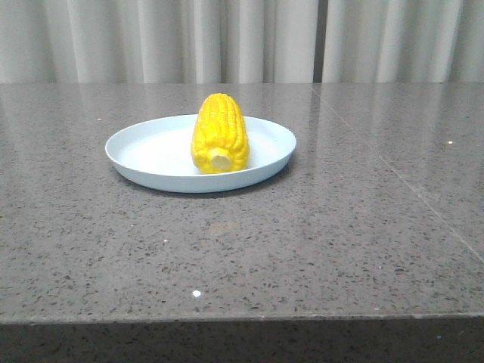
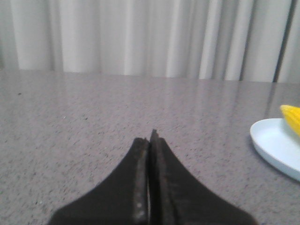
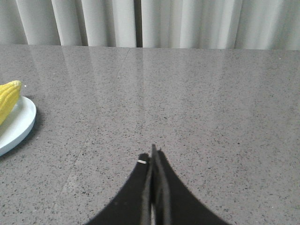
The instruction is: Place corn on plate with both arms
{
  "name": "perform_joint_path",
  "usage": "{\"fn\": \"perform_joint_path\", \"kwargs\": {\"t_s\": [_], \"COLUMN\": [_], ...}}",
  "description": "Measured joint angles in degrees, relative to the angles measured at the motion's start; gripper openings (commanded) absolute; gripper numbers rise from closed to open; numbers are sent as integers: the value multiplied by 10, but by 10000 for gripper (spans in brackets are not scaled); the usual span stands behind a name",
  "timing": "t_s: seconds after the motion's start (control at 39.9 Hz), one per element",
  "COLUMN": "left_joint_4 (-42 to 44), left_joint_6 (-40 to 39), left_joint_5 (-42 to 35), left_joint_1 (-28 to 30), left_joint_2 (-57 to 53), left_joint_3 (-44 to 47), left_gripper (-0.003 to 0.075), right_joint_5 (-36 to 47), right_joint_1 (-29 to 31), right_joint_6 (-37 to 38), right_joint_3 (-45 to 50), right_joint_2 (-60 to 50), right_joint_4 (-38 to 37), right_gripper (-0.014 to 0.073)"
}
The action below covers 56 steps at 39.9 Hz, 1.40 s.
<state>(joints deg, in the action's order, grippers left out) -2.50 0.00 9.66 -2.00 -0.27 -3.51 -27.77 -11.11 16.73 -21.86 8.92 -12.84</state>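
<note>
Already the corn (image 1: 220, 133) lies inside the pale blue plate (image 1: 136, 144), its pale stub end toward the front camera, so the placing looks done. Neither arm shows in the front view. Each wrist view shows its own pincer, left pincer (image 2: 151, 139) and right pincer (image 3: 153, 154), pressed together on nothing, above the grey speckled surface (image 1: 318, 242) well apart from the plate.
</note>
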Motion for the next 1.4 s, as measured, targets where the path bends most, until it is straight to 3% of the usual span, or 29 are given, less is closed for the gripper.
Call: {"fn": "perform_joint_path", "kwargs": {"t_s": [0.15,1.28,1.4], "left_joint_4": [-3,-4,-4], "left_joint_6": [0,0,0], "left_joint_5": [-3,6,6], "left_joint_1": [21,23,23], "left_joint_2": [0,0,0], "left_joint_3": [38,38,38], "left_gripper": [-20,-20,-20], "right_joint_5": [0,1,35], "right_joint_1": [0,0,5], "right_joint_6": [0,-1,-43], "right_joint_3": [0,3,36], "right_joint_2": [0,0,-3], "right_joint_4": [0,-1,18], "right_gripper": [-68,-68,-68]}}
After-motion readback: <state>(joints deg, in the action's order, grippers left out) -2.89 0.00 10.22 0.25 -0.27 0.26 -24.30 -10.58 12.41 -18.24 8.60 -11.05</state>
